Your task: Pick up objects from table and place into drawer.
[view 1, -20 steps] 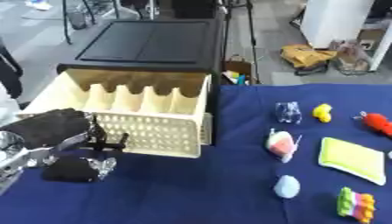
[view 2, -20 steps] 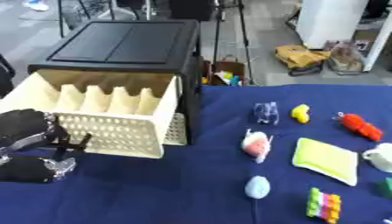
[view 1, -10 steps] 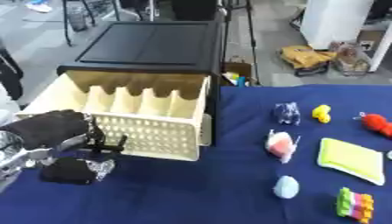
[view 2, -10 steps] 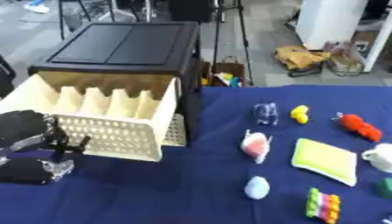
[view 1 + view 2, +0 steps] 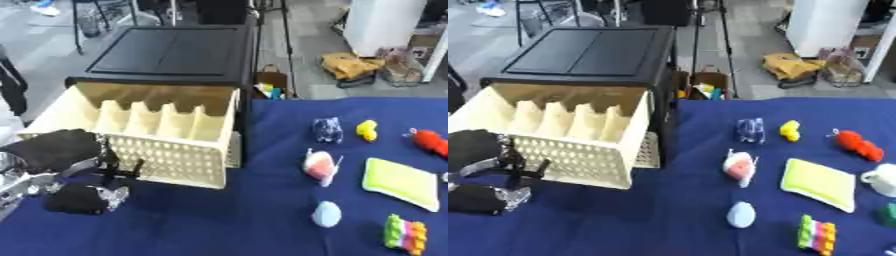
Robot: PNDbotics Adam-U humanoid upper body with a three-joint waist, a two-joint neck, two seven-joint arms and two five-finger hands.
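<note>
A cream drawer [image 5: 166,155] with a perforated front stands pulled out of a black cabinet [image 5: 175,50]; its slotted inside looks bare. My left hand [image 5: 54,152] is at the lower left, just in front of the drawer's left corner, pulling the drawer out by its black handle. On the blue table [image 5: 219,225] to the right lie a small blue patterned thing [image 5: 327,129], a yellow duck [image 5: 367,130], a red toy [image 5: 429,142], a pink-and-white thing [image 5: 321,166], a yellow-green pad [image 5: 401,182], a pale blue egg shape [image 5: 326,214] and a many-coloured block [image 5: 402,232].
A white cup [image 5: 881,177] and a green thing [image 5: 888,214] sit at the table's right edge. Beyond the table, on the grey floor, are bags [image 5: 350,65] and a white unit [image 5: 385,20]. Bare blue cloth lies between the drawer and the objects.
</note>
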